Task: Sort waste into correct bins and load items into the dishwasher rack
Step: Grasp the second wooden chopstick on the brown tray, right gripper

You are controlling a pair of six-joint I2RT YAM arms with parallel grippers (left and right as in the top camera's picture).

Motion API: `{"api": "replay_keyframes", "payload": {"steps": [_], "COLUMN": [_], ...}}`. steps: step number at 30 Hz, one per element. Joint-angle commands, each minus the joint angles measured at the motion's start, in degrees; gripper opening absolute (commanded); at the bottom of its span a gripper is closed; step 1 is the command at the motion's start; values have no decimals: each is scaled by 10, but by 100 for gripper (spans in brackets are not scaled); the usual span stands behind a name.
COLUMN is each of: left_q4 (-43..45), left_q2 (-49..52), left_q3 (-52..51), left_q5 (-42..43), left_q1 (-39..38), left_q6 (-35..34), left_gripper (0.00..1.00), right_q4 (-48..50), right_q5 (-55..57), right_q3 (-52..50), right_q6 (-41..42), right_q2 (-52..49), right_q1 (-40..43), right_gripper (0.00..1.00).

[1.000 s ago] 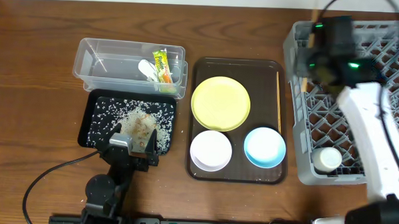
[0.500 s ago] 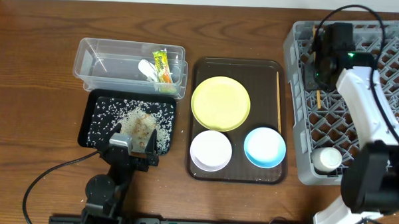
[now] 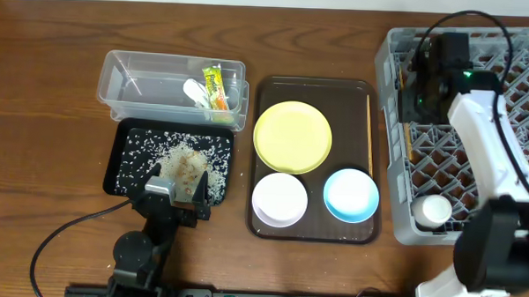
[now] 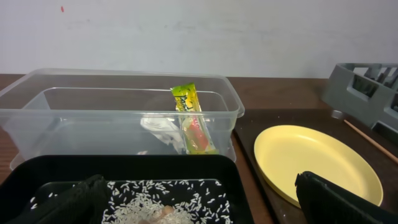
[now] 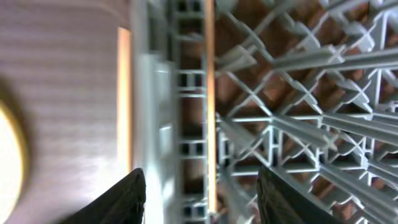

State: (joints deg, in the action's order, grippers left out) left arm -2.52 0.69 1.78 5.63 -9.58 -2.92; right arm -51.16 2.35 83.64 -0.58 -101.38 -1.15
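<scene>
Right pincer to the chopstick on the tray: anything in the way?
Only the tray-side wall of the dishwasher rack, if moving sideways: the right pincer hangs open roughly over it, and the chopstick lies just outside on the brown tray. From above, nothing covers it.

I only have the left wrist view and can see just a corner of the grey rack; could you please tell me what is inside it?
Observer: A small white cup stands in the rack, in the corner nearest the blue bowl.
Operator: Thank you. Is anything else in there?
Observer: One chopstick lies along the rack wall beside the brown tray.
Operator: And the right arm?
Observer: The right claw is open over that chopstick, gripping nothing.
</scene>
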Motion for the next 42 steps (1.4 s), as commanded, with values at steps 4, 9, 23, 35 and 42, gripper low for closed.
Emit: {"api": "replay_keyframes", "payload": {"steps": [4,9,23,35,42], "left_q4": [-8,-8,-8,-8,-8], "left_q2": [-5,-5,-5,-5,-5], "left_q3": [-16,-16,-16,-16,-16], "left_q5": [4,4,4,4,4], "left_q1": [3,3,3,3,3], "left_q6": [5,5,5,5,5], "left_gripper": [98,98,98,98,98], "right_q4": [-37,-62,55,67,78], "right_q5": [-107,-96,41,112,110], "right_q3": [0,-7,-88,-88,-109], "right_q6": [10,18,128,143,154], "right_q2": [100,96,-36,-113,-113], "right_q1": [-76,-156,-168,-152,-133], "right_gripper": [54,48,20,29,29]}}
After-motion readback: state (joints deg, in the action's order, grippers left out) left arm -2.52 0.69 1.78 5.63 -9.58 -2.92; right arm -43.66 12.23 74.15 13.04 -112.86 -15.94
